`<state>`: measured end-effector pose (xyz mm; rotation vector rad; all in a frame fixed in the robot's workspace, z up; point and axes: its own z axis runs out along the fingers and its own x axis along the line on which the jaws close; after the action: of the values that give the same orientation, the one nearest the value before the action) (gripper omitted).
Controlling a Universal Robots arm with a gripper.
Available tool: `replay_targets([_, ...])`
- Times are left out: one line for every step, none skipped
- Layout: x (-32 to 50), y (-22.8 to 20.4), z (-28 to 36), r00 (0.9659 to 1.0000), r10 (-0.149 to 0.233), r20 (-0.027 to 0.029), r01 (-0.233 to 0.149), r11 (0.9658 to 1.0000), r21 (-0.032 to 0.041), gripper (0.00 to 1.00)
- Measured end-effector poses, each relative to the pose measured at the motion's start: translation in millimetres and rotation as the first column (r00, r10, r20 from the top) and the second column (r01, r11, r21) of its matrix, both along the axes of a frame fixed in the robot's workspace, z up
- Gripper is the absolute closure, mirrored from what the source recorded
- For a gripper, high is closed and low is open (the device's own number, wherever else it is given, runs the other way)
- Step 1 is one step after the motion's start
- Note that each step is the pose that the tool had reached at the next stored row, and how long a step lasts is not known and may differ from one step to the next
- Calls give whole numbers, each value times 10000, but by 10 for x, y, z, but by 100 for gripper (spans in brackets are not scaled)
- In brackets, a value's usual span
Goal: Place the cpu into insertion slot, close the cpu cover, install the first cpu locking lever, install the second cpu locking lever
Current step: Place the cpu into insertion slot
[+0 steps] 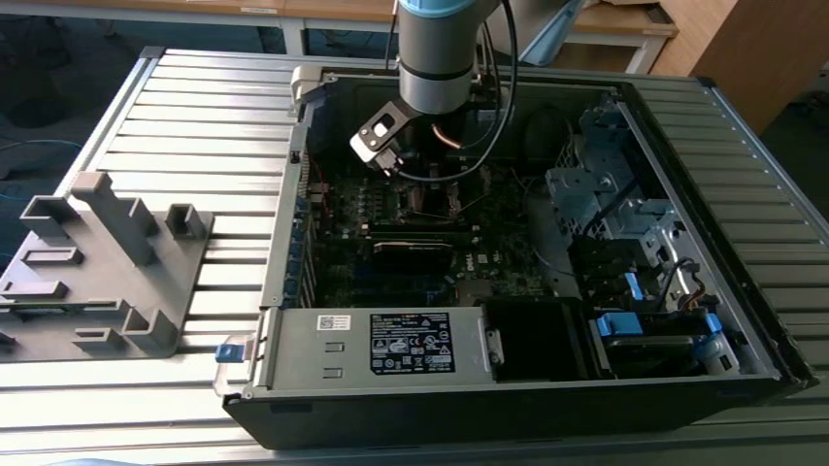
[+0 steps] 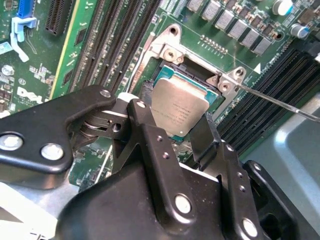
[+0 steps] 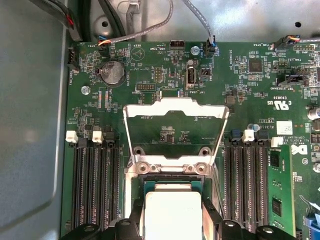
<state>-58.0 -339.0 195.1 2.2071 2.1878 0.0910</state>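
Observation:
My gripper [image 2: 172,114] is shut on the cpu [image 2: 181,106], a flat square chip with a silvery-grey top, its black fingers [image 2: 142,120] pressing two opposite edges. The chip sits slightly tilted right over the insertion slot [image 2: 163,80], whose rim shows beyond its far edge. In the first wrist view the cpu [image 3: 172,212] lies between the fingers over the insertion slot [image 3: 150,187], and the cpu cover [image 3: 175,106] stands swung open on its hinge behind the slot. A thin metal lever rod [image 2: 280,102] sticks out beside the socket. In the exterior view the gripper [image 1: 417,180] reaches down inside the open computer case.
Long black memory slots [image 3: 95,185] flank the socket on both sides. The case [image 1: 725,320] walls, drive cages [image 1: 609,194], the power supply [image 1: 388,345] and hanging cables [image 1: 499,116] surround the board. A grey fixture [image 1: 97,262] stands on the slatted table at the exterior view's left.

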Motion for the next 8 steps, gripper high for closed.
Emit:
replay_targets([3,0,0,10000,0,0,0,10000,0,46])
replay_targets([5,0,0,10000,0,0,0,10000,-1,46])
replay_targets([5,0,1,10000,-1,-1,1,10000,-2,46])
replay_targets([6,0,1,10000,-1,-1,1,10000,-2,46])
replay_targets([6,0,1,10000,0,-2,0,10000,-3,46])
replay_targets([7,0,-2,10000,1,-2,-1,10000,-3,46])
replay_targets([7,0,-6,10000,1,-1,-1,10000,-1,46])
replay_targets([6,0,-7,10000,1,-1,-1,10000,-2,46])
